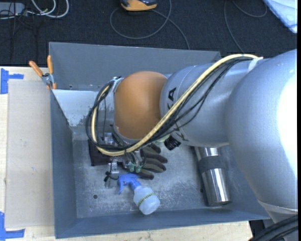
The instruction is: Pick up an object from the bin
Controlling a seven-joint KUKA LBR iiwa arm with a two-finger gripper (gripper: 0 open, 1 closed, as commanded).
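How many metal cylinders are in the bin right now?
1. The shiny metal cylinder sits toward the right side of the bin, partly under the arm. The arm covers much of the bin floor, so another could be hidden beneath it.

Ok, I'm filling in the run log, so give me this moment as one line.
gripper: low in bin, by spray bottle and glove | cylinder: apart, view's right | grasp: unclear

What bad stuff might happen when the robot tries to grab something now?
The gripper is beside the small blue-topped spray bottle and the dark glove, which lie close together. It might snag both at once, or knock the bottle so it rolls away.
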